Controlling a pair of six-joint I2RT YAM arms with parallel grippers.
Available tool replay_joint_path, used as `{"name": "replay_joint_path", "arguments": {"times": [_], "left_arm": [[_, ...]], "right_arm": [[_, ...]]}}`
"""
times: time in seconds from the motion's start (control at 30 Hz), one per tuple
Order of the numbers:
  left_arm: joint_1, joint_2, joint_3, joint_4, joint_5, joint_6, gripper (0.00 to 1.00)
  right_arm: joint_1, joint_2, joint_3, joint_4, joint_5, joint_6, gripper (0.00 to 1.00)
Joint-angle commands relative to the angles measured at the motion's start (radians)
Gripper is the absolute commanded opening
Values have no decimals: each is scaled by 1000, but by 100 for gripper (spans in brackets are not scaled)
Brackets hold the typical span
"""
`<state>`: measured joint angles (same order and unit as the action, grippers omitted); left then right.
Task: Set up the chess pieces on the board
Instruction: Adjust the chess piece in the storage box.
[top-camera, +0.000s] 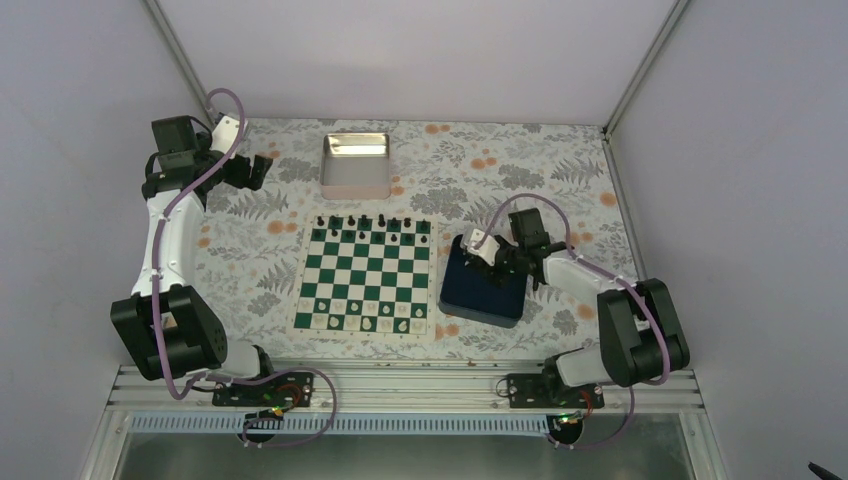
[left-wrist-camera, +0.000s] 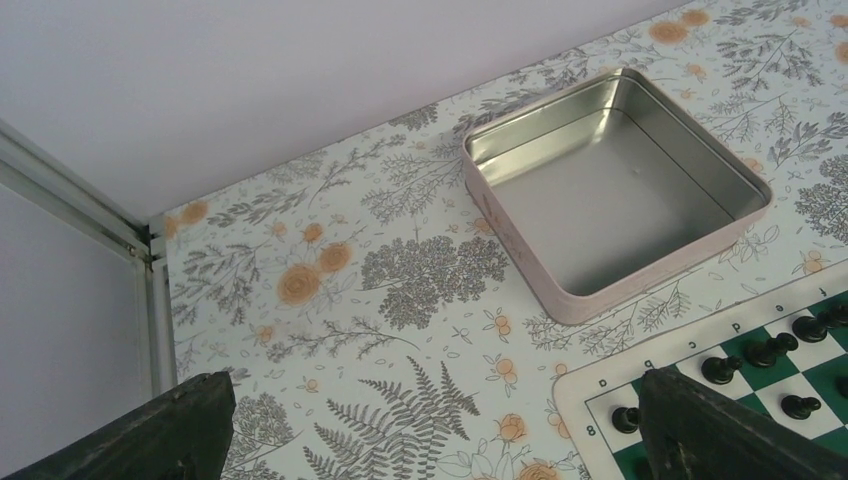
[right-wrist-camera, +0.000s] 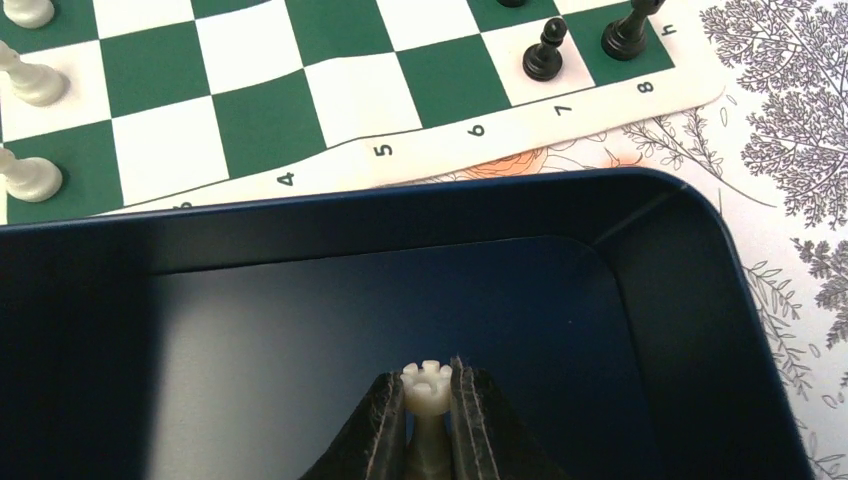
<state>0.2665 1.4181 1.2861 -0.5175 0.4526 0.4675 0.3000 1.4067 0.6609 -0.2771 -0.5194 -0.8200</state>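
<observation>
The green and white board (top-camera: 366, 277) lies mid-table, with black pieces along its far rows and several white chess pieces (top-camera: 368, 323) along its near edge. My right gripper (right-wrist-camera: 428, 395) is shut on a white crowned chess piece (right-wrist-camera: 427, 385) and holds it over the dark blue tray (right-wrist-camera: 700, 300); in the top view this gripper (top-camera: 487, 252) is over the tray (top-camera: 484, 290). Three white pieces (right-wrist-camera: 30, 85) stand on the board (right-wrist-camera: 260, 110) in the right wrist view. My left gripper (left-wrist-camera: 430, 440) is open and empty at the far left (top-camera: 258, 170), apart from the board's corner (left-wrist-camera: 590, 385).
A shiny metal tin (top-camera: 356, 164) stands open behind the board and also shows in the left wrist view (left-wrist-camera: 560, 270). Black pieces (left-wrist-camera: 770, 350) line the board's far edge. Enclosure walls and a corner post (left-wrist-camera: 150, 250) bound the floral table.
</observation>
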Motion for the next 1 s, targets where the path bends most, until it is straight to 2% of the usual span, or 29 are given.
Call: {"name": "replay_joint_path", "arguments": {"times": [0.0, 0.23, 0.6, 0.9, 0.97], "left_arm": [[6, -20, -12, 2, 35, 14, 100], [6, -19, -20, 7, 45, 17, 100], [5, -18, -27, 10, 63, 23, 100], [5, -9, -26, 4, 74, 29, 100], [5, -10, -28, 4, 74, 31, 100]], "right_arm": [[-34, -23, -60, 211, -120, 97, 11], [-82, 86, -53, 300, -223, 123, 13], [-94, 146, 2, 275, -252, 105, 16], [-93, 147, 2, 249, -249, 86, 25], [-94, 135, 6, 226, -236, 69, 30]]}}
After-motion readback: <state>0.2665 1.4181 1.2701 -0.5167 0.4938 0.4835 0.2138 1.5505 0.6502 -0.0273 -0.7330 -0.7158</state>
